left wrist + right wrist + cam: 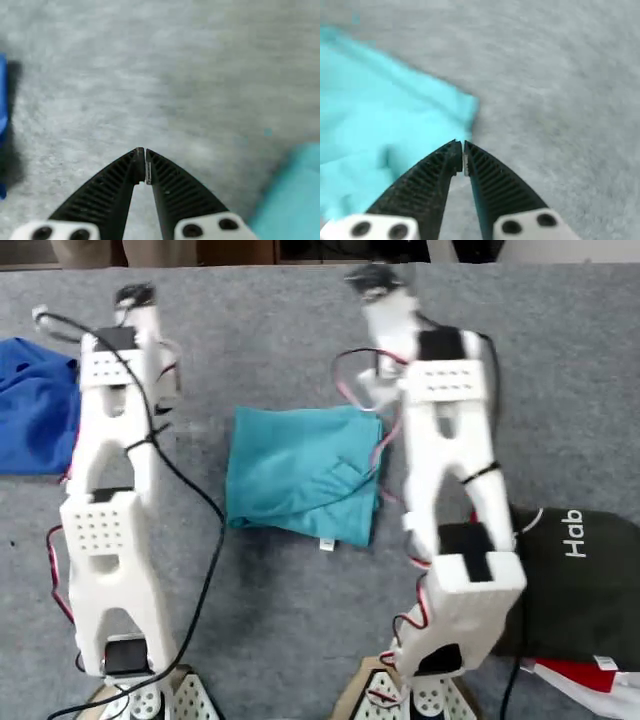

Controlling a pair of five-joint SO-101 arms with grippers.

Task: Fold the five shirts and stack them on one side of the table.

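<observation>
Teal shirt [280, 455] lies in the middle of the grey table [300, 640], between your two arms. It is folded into a rough square with a loose flap on top. It looks soft, thin and light, so I think it will flop and slide if you push it. Pinch an edge or a corner, not the middle, and lift slowly so the fold does not fall open. Your right gripper [463, 157] hangs right by a corner of the teal shirt, with its jaws closed tip to tip and nothing in them. Your left gripper [144, 165] is over bare table between the teal shirt and a blue shirt [35, 405], with its jaws also closed and holding nothing. You must open them before you can grab. A black shirt [575, 580] and a red and white shirt [590, 680] lie beside the right arm, and they look just as floppy.
</observation>
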